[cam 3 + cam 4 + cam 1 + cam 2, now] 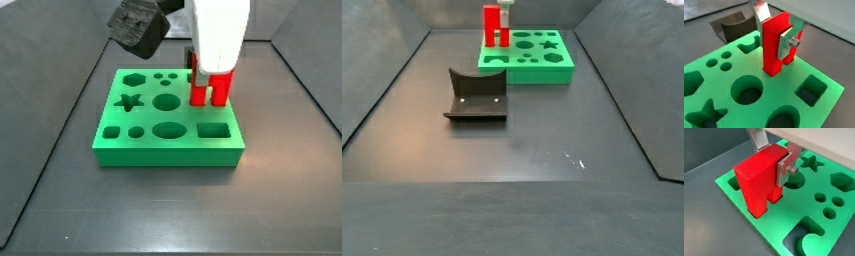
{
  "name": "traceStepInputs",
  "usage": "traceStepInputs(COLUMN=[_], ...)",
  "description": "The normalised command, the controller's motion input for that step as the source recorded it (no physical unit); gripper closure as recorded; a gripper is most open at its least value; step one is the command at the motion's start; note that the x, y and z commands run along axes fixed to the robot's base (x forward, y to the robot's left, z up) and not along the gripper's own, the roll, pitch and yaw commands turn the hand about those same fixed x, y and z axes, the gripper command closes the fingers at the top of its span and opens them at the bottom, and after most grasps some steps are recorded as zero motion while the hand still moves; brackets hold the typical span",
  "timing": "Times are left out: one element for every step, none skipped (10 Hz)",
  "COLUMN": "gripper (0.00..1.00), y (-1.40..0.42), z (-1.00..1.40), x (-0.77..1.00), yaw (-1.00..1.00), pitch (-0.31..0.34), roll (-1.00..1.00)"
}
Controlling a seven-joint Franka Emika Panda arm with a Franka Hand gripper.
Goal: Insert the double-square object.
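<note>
The bright red double-square object (773, 50) stands upright with its two legs down on the green block (724, 75). It stands near the block's edge, between the arch-shaped hole and the square hole. I cannot tell how deep the legs sit. My gripper (776, 37) is shut on its upper part, one silver finger on each side. It shows the same way in a wrist view (773, 163) on the object (754, 185) and the block (827, 228). In the side views the object (209, 88) (494, 25) rises from the block (147, 135) (543, 65) under my gripper (214, 60) (500, 6).
The dark fixture (476, 97) stands on the grey floor beside the green block; it also shows in a wrist view (732, 26) and a side view (140, 27). The block has star, hexagon, round, oval and square holes. Dark walls ring the floor.
</note>
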Motion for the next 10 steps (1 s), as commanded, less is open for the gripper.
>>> traceStepInputs(gripper=[1.0,1.0,1.0,1.0,1.0,1.0,1.0,1.0,1.0,1.0], y=[0.01,0.0,0.0,0.0,0.0,0.0,0.0,0.0,0.0,0.0], z=[-0.28,-0.26,-0.33,-0.34,-0.29,-0.23,-0.26,-0.25,0.0,0.0], x=[0.01,0.23,0.21,0.19,0.18,0.2,0.16,0.03,0.0,0.0], yaw=[0.0,-0.3,-0.38,-0.33,-0.24,-0.17,-0.12,-0.11,0.0,0.0], pitch=[-0.017,0.0,0.027,0.054,0.077,0.074,0.037,0.0,-0.047,0.0], roll=[-0.32,-0.09,0.0,0.0,0.03,0.0,0.0,0.0,0.0,0.0])
